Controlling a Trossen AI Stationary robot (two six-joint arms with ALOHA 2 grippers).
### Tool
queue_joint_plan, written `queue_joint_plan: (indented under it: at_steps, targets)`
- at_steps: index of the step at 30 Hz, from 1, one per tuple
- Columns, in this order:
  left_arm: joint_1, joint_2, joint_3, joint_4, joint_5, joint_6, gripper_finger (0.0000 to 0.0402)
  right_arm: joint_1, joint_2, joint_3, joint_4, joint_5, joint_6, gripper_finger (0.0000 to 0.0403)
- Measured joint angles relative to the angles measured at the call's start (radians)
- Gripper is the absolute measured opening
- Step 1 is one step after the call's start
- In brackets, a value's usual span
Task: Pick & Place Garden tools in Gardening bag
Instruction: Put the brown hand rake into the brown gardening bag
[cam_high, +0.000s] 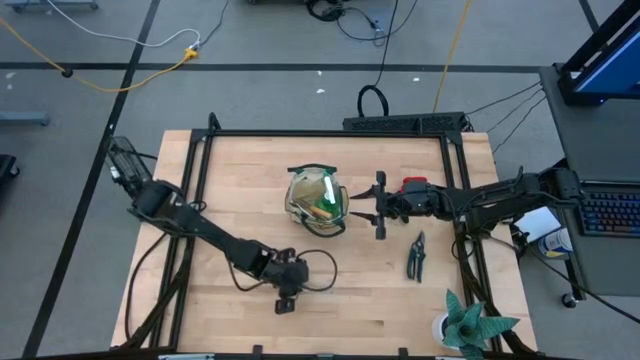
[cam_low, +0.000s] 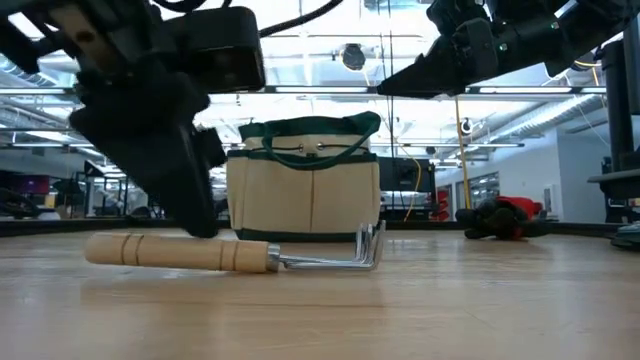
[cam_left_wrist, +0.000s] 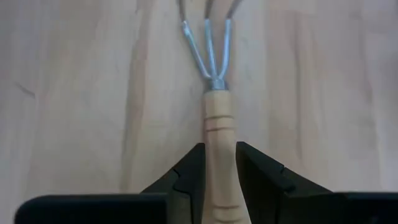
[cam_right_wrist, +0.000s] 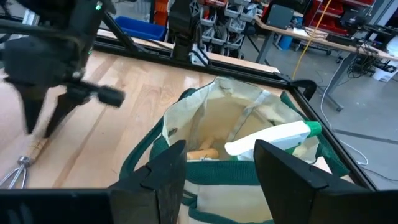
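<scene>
Left tool (cam_left_wrist: 219, 163) sits low-center in the high view w/ its fingers part open just above the wooden handle of a hand rake (cam_low: 232, 252) that's lying flat on the table (cam_high: 400, 310). The gardening bag (cam_high: 318, 202) stands upright mid-table, spray bottle (cam_right_wrist: 273, 139) and what looks like another wooden handle inside, tho that part's hard to make out. Right tool (cam_right_wrist: 216, 168) hovers just right of the bag, fingers part open, nothing in them. Pruning shears (cam_high: 415, 255) lie further right, red glove (cam_low: 508, 218) near the table's right edge in the low view.
</scene>
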Motion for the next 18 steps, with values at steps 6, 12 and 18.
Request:
queue_joint_plan:
  at_steps: [6,12,18]
  targets:
    - [-0.001,0.032,0.002,0.02,0.017,-0.008,0.0092,0.0,0.0,0.0,-0.015,0.0,0.002,0.0183]
    - [-0.001,0.052,0.004,0.016,0.014,-0.007,0.0093,0.0,0.0,0.0,-0.024,0.0,0.002,0.0183]
    - [0.0,0.061,0.003,0.029,0.009,0.052,0.0092,0.0,0.0,0.0,-0.022,0.0,0.002,0.0183]
